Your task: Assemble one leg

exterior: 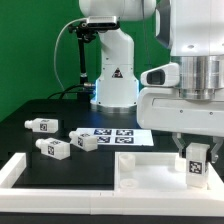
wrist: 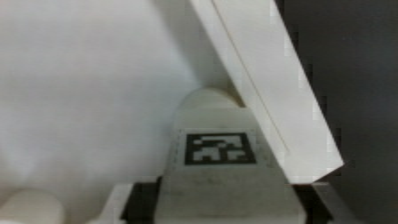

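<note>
My gripper (exterior: 196,152) is shut on a leg (exterior: 197,168), a stubby white peg with a black-and-white tag. It holds the leg upright over the right end of the large flat white panel (exterior: 150,172). In the wrist view the leg (wrist: 221,140) sits between the dark fingers (wrist: 143,203), its rounded tip close to the panel's raised edge (wrist: 267,80). I cannot tell whether the tip touches the panel. Three more legs (exterior: 41,125) (exterior: 55,147) (exterior: 85,140) lie on the black table at the exterior view's left.
The marker board (exterior: 118,136) lies behind the panel, before the robot base (exterior: 115,75). A white border rail (exterior: 14,176) runs along the front left. A small round bump (wrist: 32,208) shows on the panel near the fingers. Black table (wrist: 352,50) lies beyond the panel edge.
</note>
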Robot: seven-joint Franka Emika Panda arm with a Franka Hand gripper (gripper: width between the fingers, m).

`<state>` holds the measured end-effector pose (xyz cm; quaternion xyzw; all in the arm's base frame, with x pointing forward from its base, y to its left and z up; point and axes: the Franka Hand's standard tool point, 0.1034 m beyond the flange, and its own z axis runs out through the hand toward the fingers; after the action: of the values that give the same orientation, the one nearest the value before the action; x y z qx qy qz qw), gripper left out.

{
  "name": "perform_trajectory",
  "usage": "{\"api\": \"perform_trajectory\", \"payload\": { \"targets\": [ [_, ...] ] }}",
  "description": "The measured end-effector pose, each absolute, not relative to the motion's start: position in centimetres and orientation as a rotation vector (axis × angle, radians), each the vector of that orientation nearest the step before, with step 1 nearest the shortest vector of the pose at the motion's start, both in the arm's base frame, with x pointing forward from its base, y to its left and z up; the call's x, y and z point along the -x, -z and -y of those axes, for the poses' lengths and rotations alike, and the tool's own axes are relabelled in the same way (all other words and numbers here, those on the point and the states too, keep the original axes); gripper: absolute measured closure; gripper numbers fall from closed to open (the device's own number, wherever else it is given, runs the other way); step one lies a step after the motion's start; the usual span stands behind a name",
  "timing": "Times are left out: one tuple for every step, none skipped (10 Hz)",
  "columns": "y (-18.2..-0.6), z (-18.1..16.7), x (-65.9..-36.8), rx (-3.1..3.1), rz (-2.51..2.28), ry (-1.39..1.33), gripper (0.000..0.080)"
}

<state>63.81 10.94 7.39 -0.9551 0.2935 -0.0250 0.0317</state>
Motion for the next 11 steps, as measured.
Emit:
{"api": "perform_trajectory", "payload": {
  "targets": [
    [-7.39, -10.98, -63.79, 2.851, -1.135, 0.065, 0.0515],
    [-7.36, -10.89, -63.83, 2.684, -1.443, 0.039, 0.0515],
    [-7.31, -10.77, -63.91, 2.482, -1.711, -0.003, 0.0515],
    [-7.28, -10.73, -63.92, 2.302, -1.911, -0.04, 0.0515],
    [-7.32, -10.7, -63.92, 2.194, -2.029, -0.053, 0.0515],
    [-7.31, -10.66, -63.92, 2.184, -2.042, -0.053, 0.0515],
    [-7.29, -10.68, -63.91, 2.223, -1.999, -0.05, 0.0515],
    [-7.24, -10.7, -63.89, 2.262, -1.957, -0.044, 0.0442],
    [-7.09, -10.77, -63.87, 2.487, -1.661, -0.016, 0.0248],
    [-6.82, -10.87, -63.85, 2.652, -1.382, 0.002, 0.0248],
    [-6.66, -10.94, -63.69, 2.732, -1.216, 0.004, 0.0179]
  ]
}}
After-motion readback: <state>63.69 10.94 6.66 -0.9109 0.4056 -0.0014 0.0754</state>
